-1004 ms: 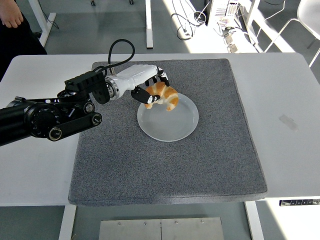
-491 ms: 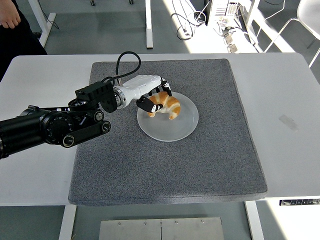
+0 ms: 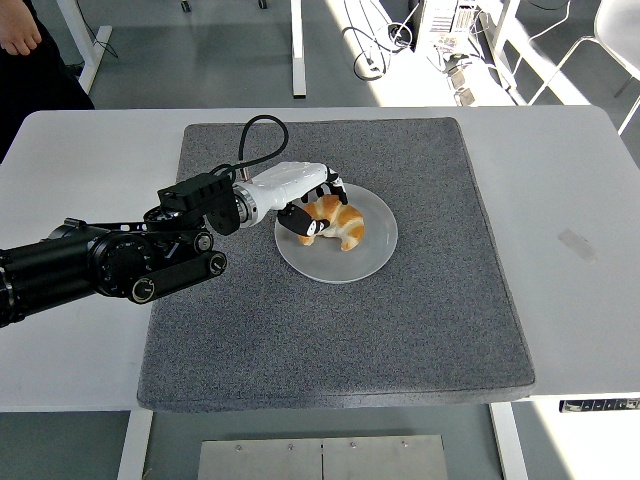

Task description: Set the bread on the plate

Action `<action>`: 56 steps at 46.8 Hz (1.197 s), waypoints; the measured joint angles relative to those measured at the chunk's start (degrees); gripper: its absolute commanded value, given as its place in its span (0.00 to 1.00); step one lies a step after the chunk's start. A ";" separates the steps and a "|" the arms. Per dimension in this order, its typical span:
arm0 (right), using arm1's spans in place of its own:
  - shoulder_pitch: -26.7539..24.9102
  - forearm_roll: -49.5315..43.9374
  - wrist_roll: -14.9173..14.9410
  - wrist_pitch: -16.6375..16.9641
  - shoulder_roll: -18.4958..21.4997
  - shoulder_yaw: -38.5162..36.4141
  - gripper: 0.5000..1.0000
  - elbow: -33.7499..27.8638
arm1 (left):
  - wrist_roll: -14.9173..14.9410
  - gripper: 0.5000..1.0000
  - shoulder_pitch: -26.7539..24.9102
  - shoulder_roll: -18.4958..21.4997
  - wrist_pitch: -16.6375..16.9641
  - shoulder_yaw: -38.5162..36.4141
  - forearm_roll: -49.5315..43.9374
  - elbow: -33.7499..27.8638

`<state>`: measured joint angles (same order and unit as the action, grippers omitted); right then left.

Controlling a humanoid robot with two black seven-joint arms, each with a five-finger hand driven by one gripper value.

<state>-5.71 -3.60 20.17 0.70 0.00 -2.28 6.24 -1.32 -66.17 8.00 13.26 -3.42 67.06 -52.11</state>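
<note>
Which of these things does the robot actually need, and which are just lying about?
In use: golden-brown bread roll; round translucent white plate; left robot hand, closed around the roll.
Just there: grey felt mat; white table; a person's hand at top left.

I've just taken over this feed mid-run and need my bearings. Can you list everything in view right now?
bread: one, golden brown, on the plate, fingers around it
plate: one, pale white, upper middle of the mat
mat: one, dark grey, covering the table's middle
table: one, white
desk legs and cables: several, on the floor beyond the table
person: one, partly seen, top left corner
left robot hand: one, white with black fingers, closed on the bread
</note>
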 measured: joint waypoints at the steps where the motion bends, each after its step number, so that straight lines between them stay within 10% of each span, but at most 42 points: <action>1: 0.00 0.00 0.00 0.00 0.00 0.00 1.00 0.00 | 0.00 0.00 0.03 0.00 0.00 0.00 0.00 0.00; 10: 0.00 0.00 -0.04 0.00 0.00 0.00 1.00 0.00 | 0.01 0.42 0.22 0.03 -0.03 0.13 -0.43 0.00; 21: 0.00 0.00 0.02 0.00 0.00 0.00 1.00 0.00 | -0.02 0.60 -0.01 0.44 -0.07 0.51 -1.12 -0.10; 56: -0.01 0.00 0.00 0.00 0.00 0.00 1.00 0.00 | -1.01 0.68 0.03 3.30 0.11 11.76 -9.02 -0.80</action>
<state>-5.72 -3.60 20.17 0.70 0.00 -2.29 6.24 -2.33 -66.14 11.30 13.37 8.34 58.04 -52.91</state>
